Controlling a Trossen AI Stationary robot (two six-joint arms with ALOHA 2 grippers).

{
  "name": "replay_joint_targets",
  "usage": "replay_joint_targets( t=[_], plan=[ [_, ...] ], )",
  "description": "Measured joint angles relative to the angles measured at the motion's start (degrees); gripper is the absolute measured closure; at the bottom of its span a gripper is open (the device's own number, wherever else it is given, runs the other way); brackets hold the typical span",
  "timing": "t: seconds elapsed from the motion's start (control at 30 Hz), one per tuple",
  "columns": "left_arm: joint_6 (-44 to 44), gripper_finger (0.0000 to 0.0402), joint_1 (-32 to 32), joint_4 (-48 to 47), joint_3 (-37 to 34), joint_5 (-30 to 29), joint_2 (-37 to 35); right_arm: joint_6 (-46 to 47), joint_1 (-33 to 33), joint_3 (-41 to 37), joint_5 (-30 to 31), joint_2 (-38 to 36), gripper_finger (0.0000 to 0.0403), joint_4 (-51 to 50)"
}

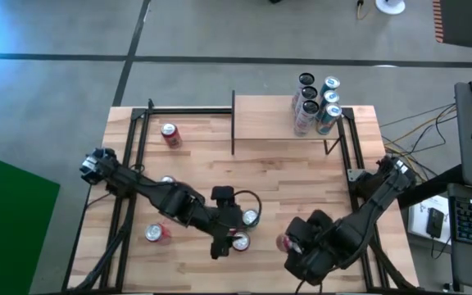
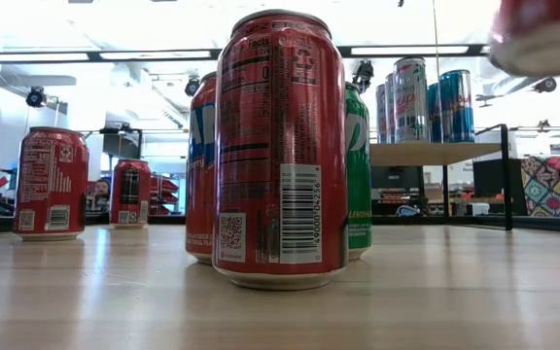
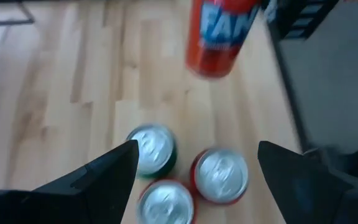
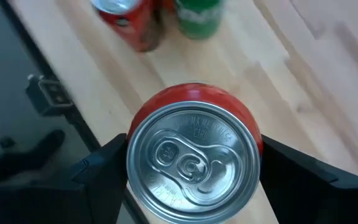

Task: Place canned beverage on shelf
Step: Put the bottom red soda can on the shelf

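With my right claw [image 4: 191,168] at roughly 5 o'clock on the table [image 1: 285,176], its fingers pinch a red can [image 4: 193,158] from both sides. In the right wrist view the can's silver lid fills the gap between the two dark fingers, and both fingers touch its wall. In the high view the same can [image 1: 284,242] shows just at the front of that claw [image 1: 289,244], near the table's front edge. In the low view its base [image 2: 542,34] hangs at the upper corner, clear of the tabletop.

My left claw [image 3: 194,180] is at about 6 o'clock, just beside the right one's 9 o'clock side. Its fingers are spread and grip nothing. Below it stand three upright cans close together: a green can [image 3: 151,149] and two red cans [image 3: 221,176] [image 3: 166,202]. In the high view this cluster [image 1: 244,229] lies beside the left claw [image 1: 224,238].

The shelf [image 1: 285,123] stands at 1 o'clock, at the far edge of the table. Six tall cans [image 1: 316,105] stand grouped at its 3 o'clock end; the rest of the board is bare.

Other cans on the table:
- one red can [image 1: 170,135] at 10 o'clock, lying well apart from the others;
- one red can [image 1: 157,233] at 7 o'clock;
- one can [image 1: 167,180] partly hidden under the left arm.
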Motion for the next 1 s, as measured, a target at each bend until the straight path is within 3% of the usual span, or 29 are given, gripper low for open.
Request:
replay_joint_targets(
  t=[0.33, 0.73, 1.0],
  plan=[
    [3.5, 0.0086, 6.5, 15.9, 0.0, 18.0, 0.1, -25.9, -6.6, 9.5, 1.1, -0.2, 0.0106, 0.9],
    [3.4, 0.0086, 12.8, 20.1, 0.0, 18.7, 0.2, -42.9, -15.1, 11.4, -0.5, -8.7, 0.0104, 0.9],
    [1.9, 0.0085, 17.4, 26.7, -0.1, 22.4, 4.0, -57.0, -23.6, 11.3, -11.2, -9.9, 0.0104, 0.2]
  ],
)
